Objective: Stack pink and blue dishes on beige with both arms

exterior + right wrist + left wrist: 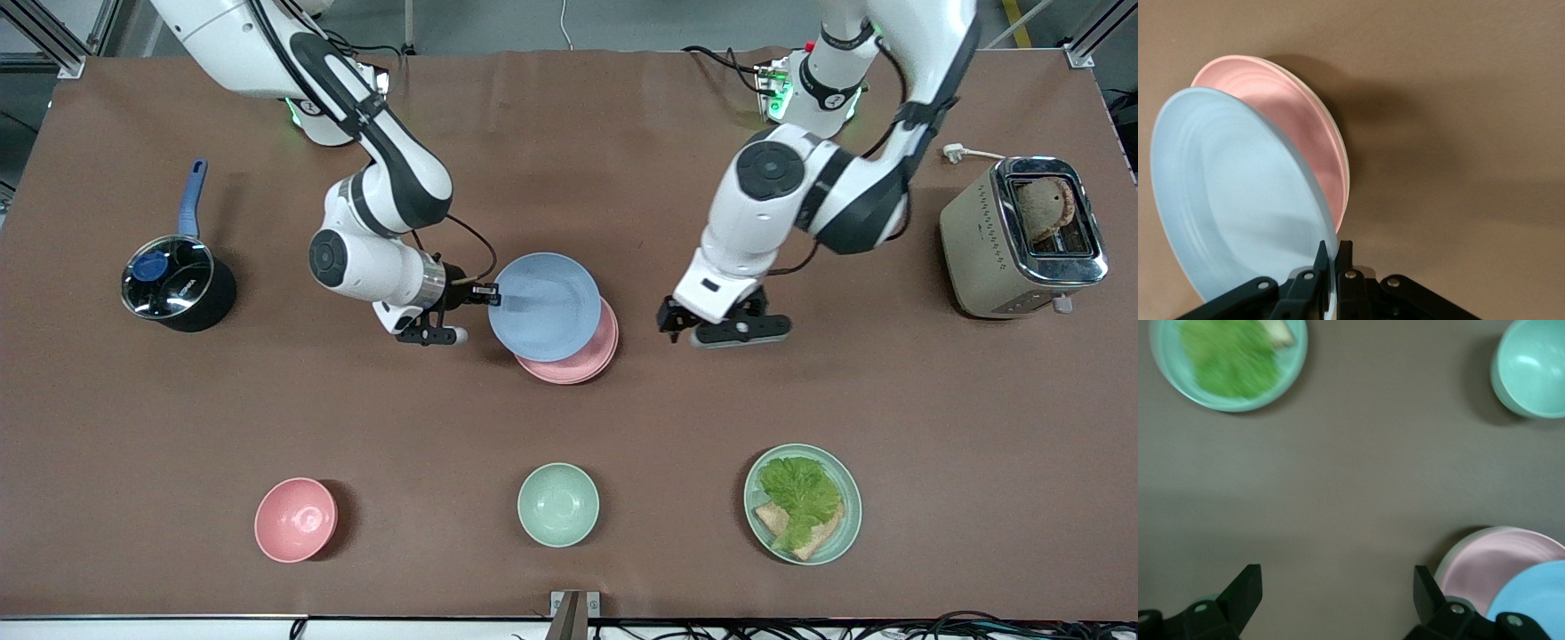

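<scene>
The pink plate is already set on the beige plate, of which only a thin cream rim is seen under the pink one in the right wrist view. The pair lies near the middle of the worktop, well away from every edge. That half of the task is judged done.

The blue plate is held by its rim in the right hand, whose fingers are pinched narrow on the edge. The plate is carried tilted over the stack, offset toward the right arm's end of the worktop, so that it overlaps the pink plate only in part. It does not appear to be lying flat on the pink plate yet.

The left hand is held wide and empty over bare worktop beside the stack, toward the left arm's end; the left arm is moving quickly.

What is left, by this reading: the blue plate is to be centred over the pink one, lowered flat and released.
</scene>
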Robot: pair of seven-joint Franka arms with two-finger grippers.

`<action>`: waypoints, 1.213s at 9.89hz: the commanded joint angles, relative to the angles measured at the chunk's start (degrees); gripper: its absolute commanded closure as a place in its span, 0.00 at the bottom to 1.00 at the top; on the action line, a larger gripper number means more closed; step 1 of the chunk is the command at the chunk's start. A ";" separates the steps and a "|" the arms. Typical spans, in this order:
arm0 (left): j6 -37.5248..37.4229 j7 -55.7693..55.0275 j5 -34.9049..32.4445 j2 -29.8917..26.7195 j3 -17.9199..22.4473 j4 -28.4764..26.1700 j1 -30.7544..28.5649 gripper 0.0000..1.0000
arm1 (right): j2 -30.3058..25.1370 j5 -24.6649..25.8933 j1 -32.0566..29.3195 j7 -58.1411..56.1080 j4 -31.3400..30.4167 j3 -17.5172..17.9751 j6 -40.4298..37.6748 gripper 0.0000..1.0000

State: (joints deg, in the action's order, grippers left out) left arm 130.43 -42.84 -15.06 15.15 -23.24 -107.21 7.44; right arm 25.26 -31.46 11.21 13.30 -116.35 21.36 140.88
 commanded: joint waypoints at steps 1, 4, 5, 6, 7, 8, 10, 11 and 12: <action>-3.67 7.65 3.17 -6.51 2.22 -3.00 -2.07 0.00 | 1.46 0.35 0.21 0.77 -0.10 0.44 2.38 0.88; -12.97 21.51 12.05 -15.56 9.86 -2.13 -1.90 0.00 | 2.43 0.35 -0.05 0.76 1.04 0.44 1.86 0.46; -16.58 27.14 14.86 -18.46 12.49 -0.99 -1.99 0.00 | 1.56 0.52 0.04 0.50 0.95 0.44 1.77 0.00; -22.01 32.07 16.10 -21.10 14.95 0.76 -2.07 0.00 | -2.45 1.13 -0.48 0.50 0.52 0.35 0.81 0.00; -27.28 35.25 16.12 -23.22 16.28 2.43 -2.07 0.00 | -5.97 4.19 -2.14 0.67 0.34 -0.17 -3.63 0.00; -32.12 35.37 16.12 -24.89 18.21 5.41 -2.16 0.00 | -10.79 9.70 -5.55 1.02 0.34 -1.05 -8.99 0.00; -43.99 34.85 16.12 -27.36 20.68 10.60 -2.34 0.00 | -19.86 22.62 -6.90 1.64 1.29 -6.56 -15.07 0.00; -44.65 35.80 15.77 -26.67 21.04 13.23 -3.12 0.00 | -21.55 26.33 -7.08 1.21 4.26 -9.47 -18.67 0.00; -45.61 35.46 15.76 -23.27 20.87 18.31 -3.04 0.00 | -22.70 29.06 -6.99 0.94 7.86 -13.41 -22.01 0.00</action>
State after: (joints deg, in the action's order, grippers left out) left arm 86.86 -7.88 0.18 -13.30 -2.10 -93.66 4.68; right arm 4.25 -6.02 3.91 13.90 -111.06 11.29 121.93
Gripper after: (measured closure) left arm 0.000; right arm 0.000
